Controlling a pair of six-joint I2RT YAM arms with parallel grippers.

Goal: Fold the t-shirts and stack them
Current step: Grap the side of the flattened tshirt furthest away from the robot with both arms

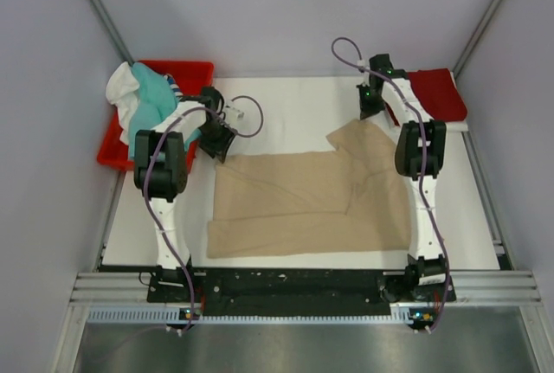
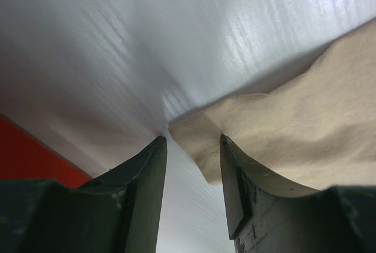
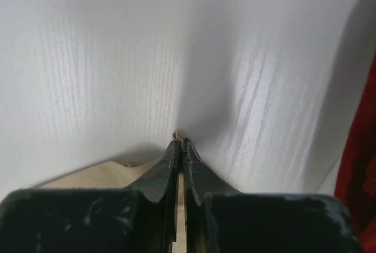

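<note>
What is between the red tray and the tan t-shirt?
The left gripper, fingers open at a corner of the tan t-shirt, over a bare strip of white table beside the red tray. The top and left wrist views show it.

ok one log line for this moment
left gripper: open at tan shirt corner | right gripper: shut on tan shirt | tan shirt: spread on table

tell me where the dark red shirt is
In the top view the dark red shirt lies at the far right, just right of the right gripper.
</note>
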